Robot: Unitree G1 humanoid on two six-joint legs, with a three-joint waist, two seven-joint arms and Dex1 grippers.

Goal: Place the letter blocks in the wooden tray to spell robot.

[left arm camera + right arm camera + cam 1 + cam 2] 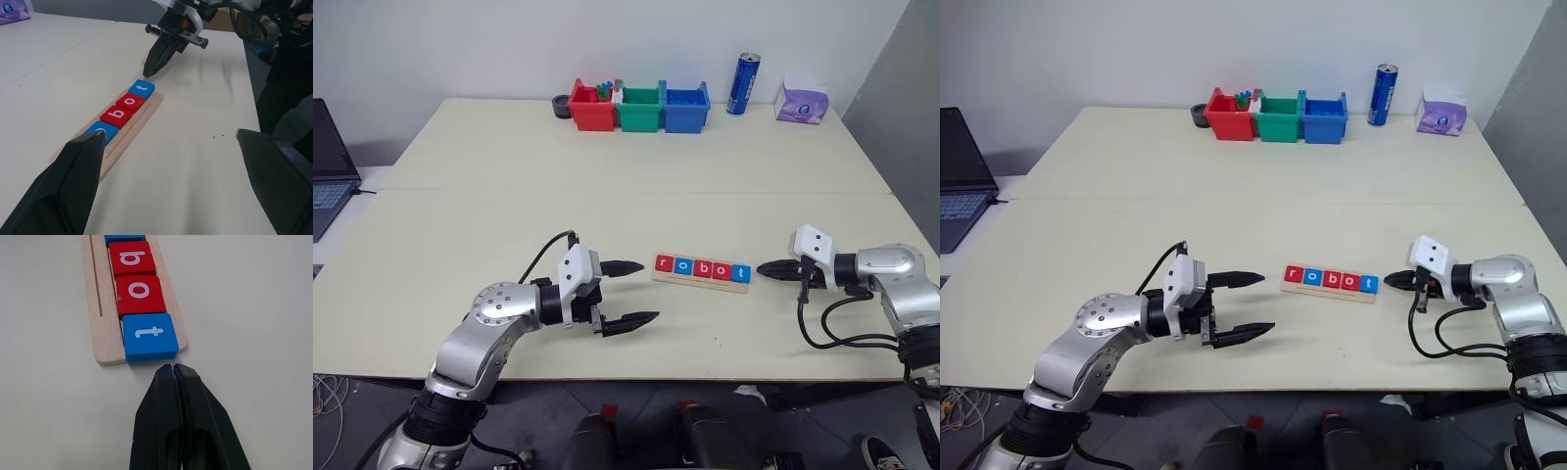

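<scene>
The long narrow pale wooden tray (702, 273) lies flat on the cream desk (636, 147), and the five small square letter blocks (702, 268) sit in a row along it: red r, blue o, red b, red o, blue t. Read from the robot's side they spell the word, so the placing looks done.

The right claw (174, 368) is pressed together, its black fingers meeting in one blunt tip with nothing between them. That tip sits just beside the tray's end where the blue t block (149, 336) rests; in the right wrist view it looks very near the block's edge, though whether it touches cannot be told. The left claw (625, 292) is spread wide and empty, near the tray's opposite end, its upper finger pointing at the red r block (665, 262).

The risk from here lies mainly with the right claw. A small forward drift of that shut tip would likely shove the t block along the groove, crowd the row, or slide the whole light tray across the desk. The t block also seems to overhang the tray's end slightly, so a nudge from the side might tip it off. A careless sweep of the left claw's spread fingers could catch the r end likewise.
</scene>
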